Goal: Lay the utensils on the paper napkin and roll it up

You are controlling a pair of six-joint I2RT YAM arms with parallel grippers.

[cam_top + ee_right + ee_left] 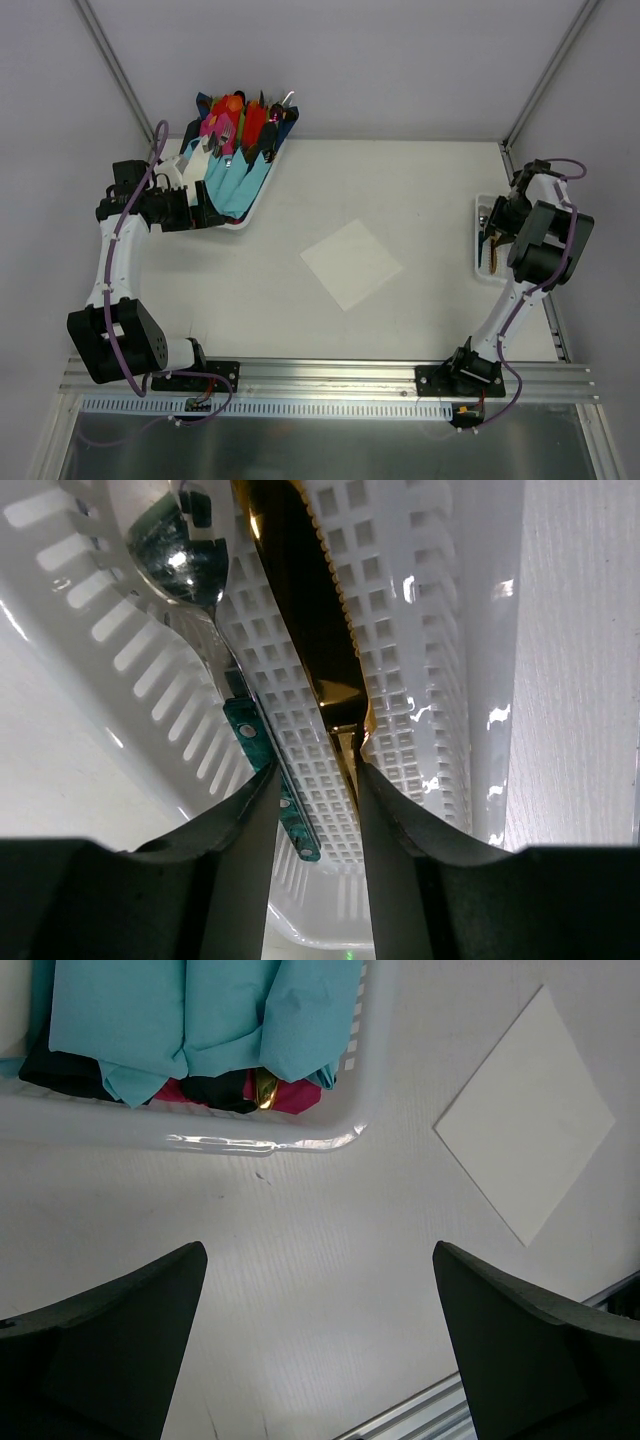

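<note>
gold knife (300,610) and dark-handled spoon (185,550) lie side by side in the slotted tray (430,630) at the right edge of the desk (430,190). napkin (352,264) lies flat mid-desk, well apart, nothing on it. my right end effector (312,785) is partly open, straddling both handles; cannot tell if it grips. left end effector (318,1260) wide open, empty. step, as i judge it: picking up the utensils. next: close firmly, lift clear of the tray, carry to the napkin.

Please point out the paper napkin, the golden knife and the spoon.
White square paper napkin (351,264), top view, centre of the sheet.
Golden-yellow metal knife (300,610), right wrist view, middle of its blade.
Silvery spoon with dark green handle (178,552), right wrist view, its bowl.
</note>
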